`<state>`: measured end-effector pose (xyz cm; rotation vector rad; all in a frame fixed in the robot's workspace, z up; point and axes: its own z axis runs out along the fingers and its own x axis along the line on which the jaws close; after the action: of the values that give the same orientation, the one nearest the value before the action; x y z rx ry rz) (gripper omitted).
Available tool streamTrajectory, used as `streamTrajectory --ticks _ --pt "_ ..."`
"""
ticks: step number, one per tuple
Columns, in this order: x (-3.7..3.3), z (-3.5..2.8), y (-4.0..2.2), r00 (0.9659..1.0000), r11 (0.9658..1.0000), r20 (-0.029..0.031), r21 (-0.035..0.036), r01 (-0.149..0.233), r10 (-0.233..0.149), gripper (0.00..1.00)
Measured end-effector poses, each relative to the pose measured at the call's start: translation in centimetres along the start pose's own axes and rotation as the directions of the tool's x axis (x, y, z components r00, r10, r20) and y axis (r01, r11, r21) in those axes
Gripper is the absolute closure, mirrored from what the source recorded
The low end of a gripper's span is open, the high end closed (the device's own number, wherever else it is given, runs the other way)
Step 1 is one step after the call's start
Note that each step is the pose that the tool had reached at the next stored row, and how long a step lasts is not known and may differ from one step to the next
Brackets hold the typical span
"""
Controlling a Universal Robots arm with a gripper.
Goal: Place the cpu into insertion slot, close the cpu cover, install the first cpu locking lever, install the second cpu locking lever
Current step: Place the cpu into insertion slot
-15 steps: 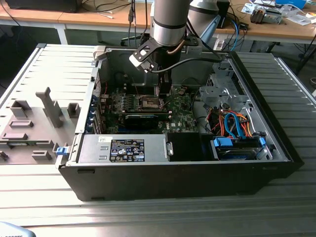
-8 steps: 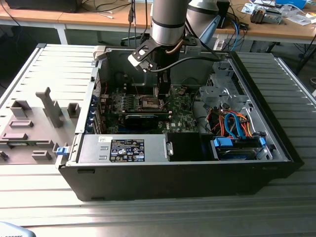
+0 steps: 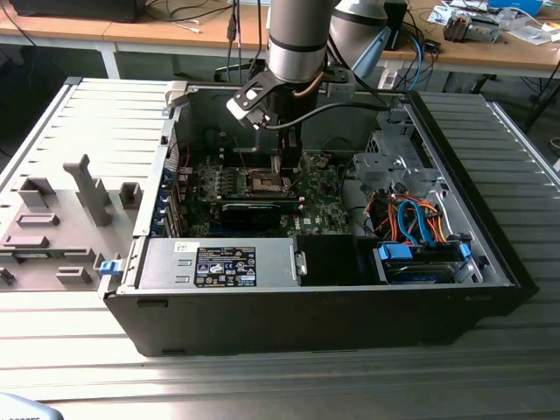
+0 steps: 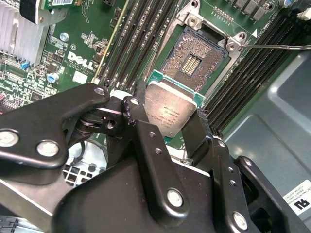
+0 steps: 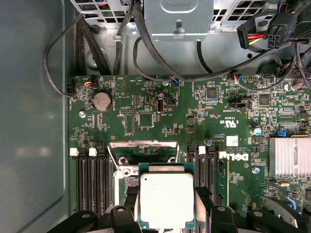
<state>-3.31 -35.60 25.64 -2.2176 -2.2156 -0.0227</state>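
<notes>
My gripper [image 4: 167, 119] is shut on the cpu [image 4: 171, 110], a flat square chip with a silvery top and green rim, gripped by two opposite edges between black fingers [image 4: 137, 121]. In the second wrist view the chip hangs tilted just above and beside the insertion slot [image 4: 195, 62], whose dark pin field lies uncovered. In the first wrist view the cpu [image 5: 166, 199] hides most of the slot, and the silvery cpu cover [image 5: 142, 144] stands raised behind it. A thin wire locking lever [image 4: 284, 47] sticks out sideways, unlatched. In the exterior view the gripper [image 3: 286, 164] reaches down into the case over the slot [image 3: 267, 182].
Black memory slots [image 4: 141, 39] flank the socket on both sides. A finned heatsink [image 5: 290, 158] and a black graphics card [image 3: 252, 213] sit nearby. The power supply [image 3: 219, 262] and the drive cage with its blue and orange cables [image 3: 420, 227] fill the case front. A grey fixture tray [image 3: 61, 219] lies outside, on the exterior view's left.
</notes>
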Motion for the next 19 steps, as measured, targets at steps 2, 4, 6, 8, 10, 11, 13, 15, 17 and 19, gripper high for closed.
streamTrajectory --ticks 2,4,6,8,10,11,13,15,17,19 --pt "0.06 0.00 -0.01 1.0000 1.0000 0.0001 0.0000 0.000 0.000 0.45" --pt "0.11 0.00 -0.01 1.0000 1.0000 0.0000 0.0000 0.000 0.000 0.45" --pt "0.14 0.00 -0.01 1.0000 1.0000 0.0000 0.0000 0.000 0.000 0.45" --pt "0.18 0.01 0.00 1.0000 1.0000 0.0001 0.0000 0.000 0.000 0.45" --pt "0.37 0.05 -0.02 1.0000 1.0000 0.0000 0.0000 0.000 0.000 0.45" --pt "0.38 0.10 -0.06 1.0000 1.0000 0.0000 0.0000 0.000 0.000 0.45" --pt "0.38 0.11 -0.06 1.0000 1.0000 0.0000 0.0000 0.000 0.000 0.45" --pt "0.38 0.11 -0.06 1.0000 1.0000 0.0001 0.0000 0.000 0.000 0.45" --pt "0.38 0.12 -0.06 1.0000 1.0000 0.0000 0.0000 0.000 0.000 0.45" --pt "0.41 0.16 -0.06 1.0000 1.0000 -0.0002 -0.0001 0.000 0.000 0.45"
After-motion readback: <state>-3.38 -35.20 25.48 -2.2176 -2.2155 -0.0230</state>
